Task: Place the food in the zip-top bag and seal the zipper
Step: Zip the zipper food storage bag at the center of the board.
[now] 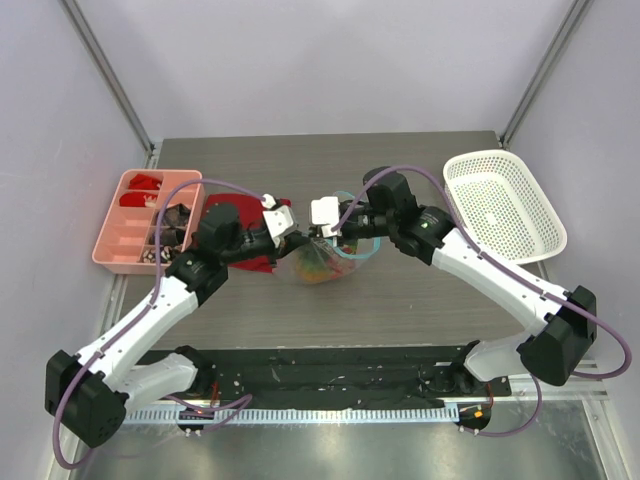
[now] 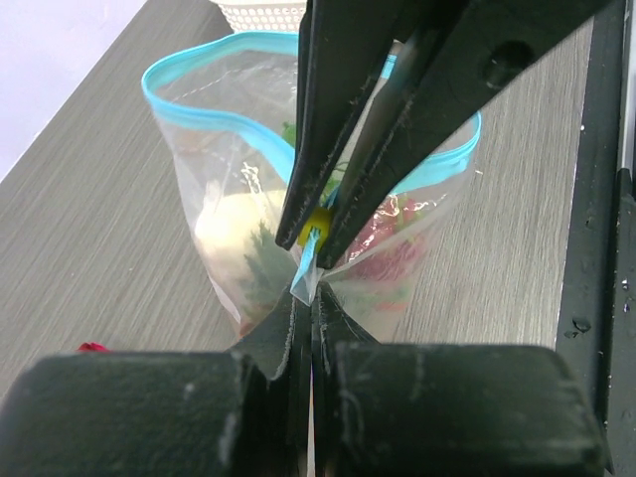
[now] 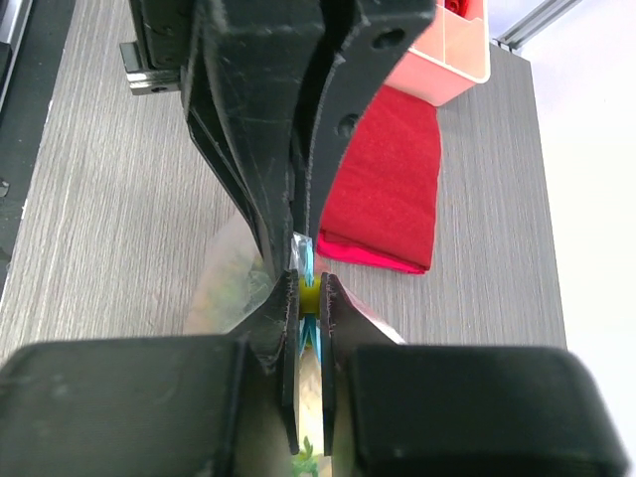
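Two claws point(image 1: 297, 243) point(image 1: 328, 236) on zipper point(image 2: 199, 109); cloth point(image 3: 388, 179) seemingly beside.

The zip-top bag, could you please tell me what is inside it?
Inside the zip-top bag: a cream-white piece, green leaves and reddish bits. The right fingers cover its middle, hiding anything else.

A pink plastic divided tray point(image 1: 110, 218) sits at the left of the grey wood-grain counter point(image 1: 400, 300), holding red and dark bits. A folded red cloth point(image 1: 228, 207) lies just beside it. A white perforated plastic basket point(image 1: 505, 205) stands at the right edge.

No legible text or labels anywhere.
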